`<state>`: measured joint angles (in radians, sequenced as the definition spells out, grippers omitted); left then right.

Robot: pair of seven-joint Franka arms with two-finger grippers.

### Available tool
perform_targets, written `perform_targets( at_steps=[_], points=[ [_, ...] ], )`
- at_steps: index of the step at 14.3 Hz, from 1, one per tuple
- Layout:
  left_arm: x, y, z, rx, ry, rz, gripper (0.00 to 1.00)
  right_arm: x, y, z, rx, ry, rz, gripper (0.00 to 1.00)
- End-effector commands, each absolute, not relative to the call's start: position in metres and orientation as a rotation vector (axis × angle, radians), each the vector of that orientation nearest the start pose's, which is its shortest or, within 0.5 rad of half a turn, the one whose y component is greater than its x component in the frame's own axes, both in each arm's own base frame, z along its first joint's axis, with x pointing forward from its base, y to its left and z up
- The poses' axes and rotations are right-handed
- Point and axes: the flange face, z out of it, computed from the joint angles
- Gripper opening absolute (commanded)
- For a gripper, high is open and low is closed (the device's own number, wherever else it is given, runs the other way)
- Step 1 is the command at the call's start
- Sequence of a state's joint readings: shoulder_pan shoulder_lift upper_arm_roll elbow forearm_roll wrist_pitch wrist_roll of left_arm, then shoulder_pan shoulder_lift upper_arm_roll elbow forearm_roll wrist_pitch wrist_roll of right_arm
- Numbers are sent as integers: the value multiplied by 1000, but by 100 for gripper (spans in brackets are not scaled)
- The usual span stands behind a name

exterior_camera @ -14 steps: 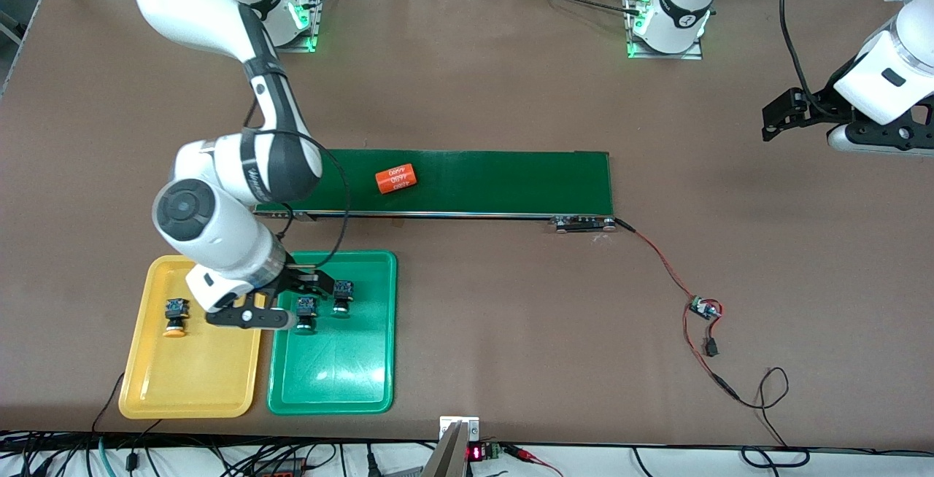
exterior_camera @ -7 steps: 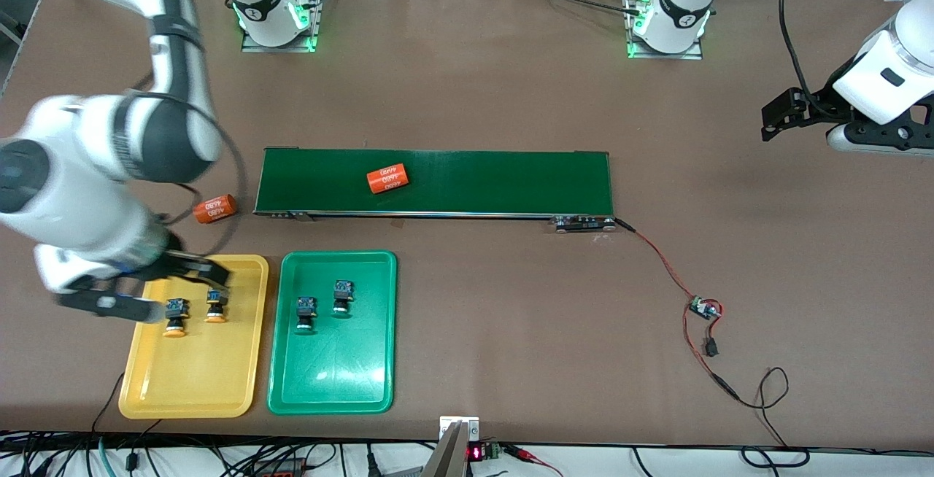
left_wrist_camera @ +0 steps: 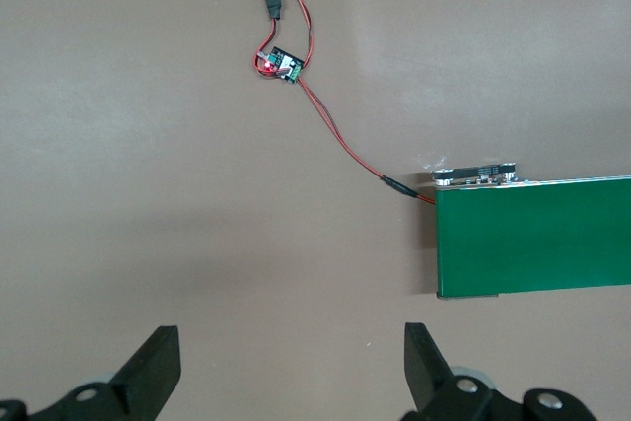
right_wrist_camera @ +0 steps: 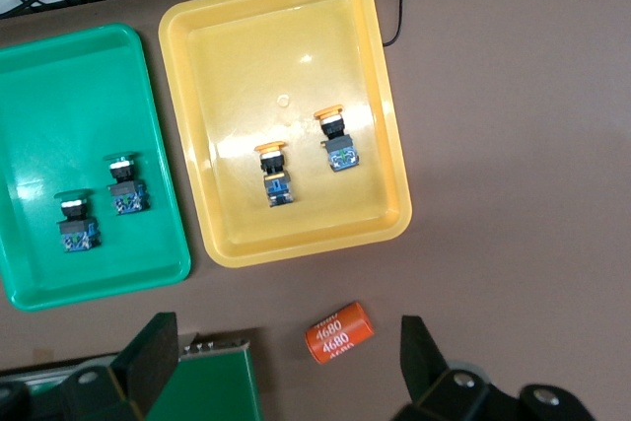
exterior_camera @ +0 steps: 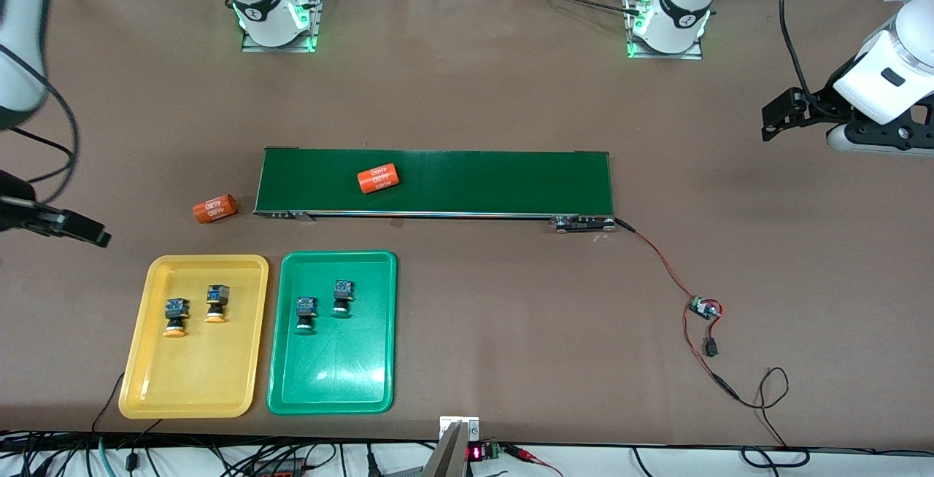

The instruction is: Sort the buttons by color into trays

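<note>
Yellow tray point(exterior_camera: 193, 382): lay on the desk point(exterior_camera: 467, 90) at the right arm's end, near the front camera, just beside the green tray.
Yellow-capped buttons: two lay in the yellow tray, in the half farther from the front camera, one point(exterior_camera: 175, 316) and the other point(exterior_camera: 216, 302) side by side but apart, caps pointing toward the front camera.
Green tray point(exterior_camera: 332, 382): lay beside the yellow tray, toward the left arm's end from it.
Green-capped buttons: two lay in the green tray, one point(exterior_camera: 306, 313) and the other point(exterior_camera: 342, 297) close together, not touching.
Conveyor belt point(exterior_camera: 496, 181): long, dark green, farther from the front camera than both trays.
Orange cylinders: one point(exterior_camera: 379, 178) lay on the belt; one point(exterior_camera: 214, 208) lay on the desk just off the belt's end, toward the right arm's end.
Right tool point(right_wrist_camera: 286, 362): up in the air over the desk near the cylinder off the belt, fingers point(right_wrist_camera: 148, 352) spread wide, holding nothing.
Left tool point(left_wrist_camera: 291, 372): waited over bare desk at the left arm's end, fingers point(left_wrist_camera: 158, 362) wide apart, empty.
Wiring: a red-and-black lead point(exterior_camera: 660, 262) ran from the belt's end to a small circuit board point(exterior_camera: 704, 308).
</note>
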<state>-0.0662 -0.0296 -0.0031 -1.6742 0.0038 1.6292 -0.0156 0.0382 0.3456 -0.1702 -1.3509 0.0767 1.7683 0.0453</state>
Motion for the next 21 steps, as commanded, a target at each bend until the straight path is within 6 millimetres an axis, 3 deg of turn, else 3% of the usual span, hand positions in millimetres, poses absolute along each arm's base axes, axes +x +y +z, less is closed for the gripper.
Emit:
perform_targets(
  at_steps=[1, 3, 8, 15, 21],
  points=[
    [549, -37, 602, -3116, 88, 32, 100, 638, -58, 562, -3133, 214, -95, 100],
    [549, -37, 602, -3116, 85, 32, 100, 622, -56, 574, -3135, 209, -44, 100],
    [548, -37, 603, -3116, 90, 29, 100, 602, -73, 578, -3136, 191, -32, 100],
    [548, -40, 603, -3116, 95, 29, 100, 547, -49, 594, -3154, 124, 3, 100],
    [549, -37, 602, -3118, 92, 32, 100, 542, -47, 599, -3192, 139, 44, 100]
  ],
)
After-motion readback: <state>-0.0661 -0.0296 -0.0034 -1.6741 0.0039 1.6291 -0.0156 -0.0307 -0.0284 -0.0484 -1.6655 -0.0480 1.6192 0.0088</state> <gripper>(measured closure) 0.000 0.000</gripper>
